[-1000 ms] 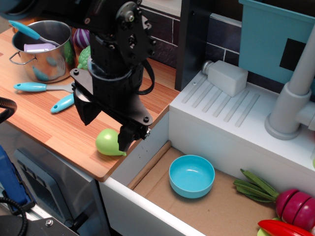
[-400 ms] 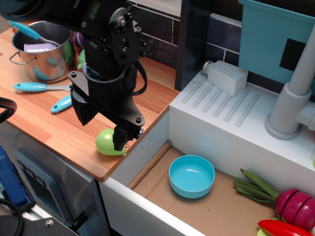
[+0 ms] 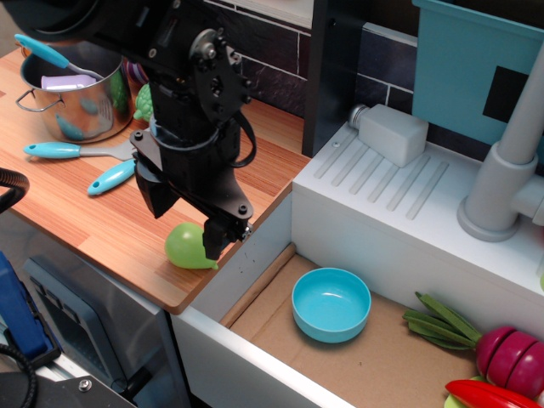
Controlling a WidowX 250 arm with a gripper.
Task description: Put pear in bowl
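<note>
The light yellow-green pear (image 3: 184, 246) lies on the wooden counter (image 3: 102, 223) near its front right edge. My black gripper (image 3: 189, 228) stands right over it, jaws spread. One fingertip (image 3: 212, 244) is down at the pear's right end, and the other is at its upper left, mostly hidden by the gripper body. The pear still rests on the counter. The glossy light blue bowl (image 3: 331, 303) sits empty on the cardboard floor of the sink basin, to the lower right of the pear.
A steel pot (image 3: 72, 85) with a blue utensil stands at the back left. Blue-handled utensils (image 3: 72, 153) lie left of the gripper. The white sink ledge (image 3: 408, 212), a grey faucet (image 3: 501, 183), a magenta beet with green leaves (image 3: 442, 325) and a red vegetable (image 3: 510, 359) are at right.
The gripper shifted a little left over the pear, then back right and slightly down. The pear and the bowl have not moved.
</note>
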